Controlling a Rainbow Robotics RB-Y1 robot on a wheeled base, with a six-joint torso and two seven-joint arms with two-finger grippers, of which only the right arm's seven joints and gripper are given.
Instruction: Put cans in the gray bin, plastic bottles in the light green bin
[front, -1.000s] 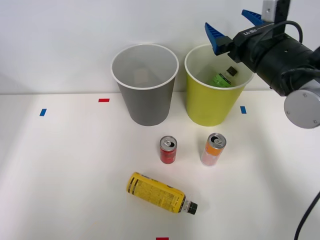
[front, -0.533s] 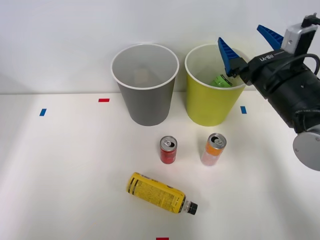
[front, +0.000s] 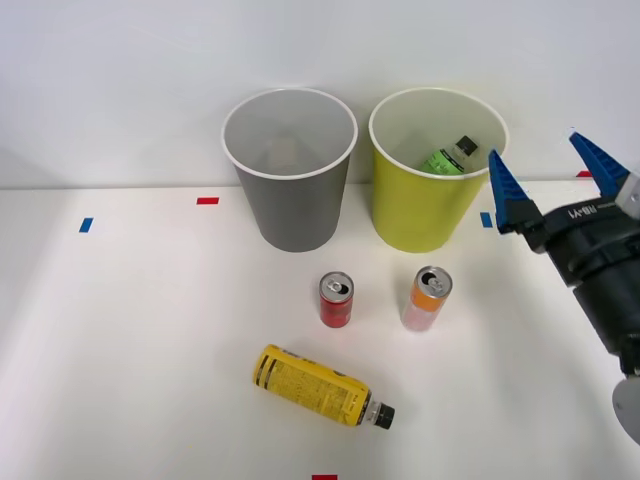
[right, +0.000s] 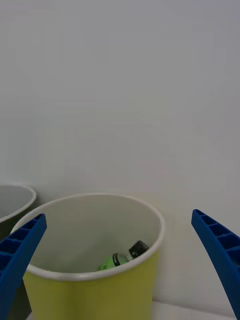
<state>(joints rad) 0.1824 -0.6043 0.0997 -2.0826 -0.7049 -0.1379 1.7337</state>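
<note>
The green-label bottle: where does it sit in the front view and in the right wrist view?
Front view: the green-label bottle lies inside the light green bin, cap toward the bin's right rim.
Right wrist view: the same bottle lies low inside that bin, between the open blue fingers.
Shared landmark: the bin's white rim.

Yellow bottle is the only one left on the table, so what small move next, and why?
Probably swing the open, empty pincer down toward the yellow bottle lying on its side near the front. The green bottle already sits in the light green bin, and both cans wait upright.
</note>
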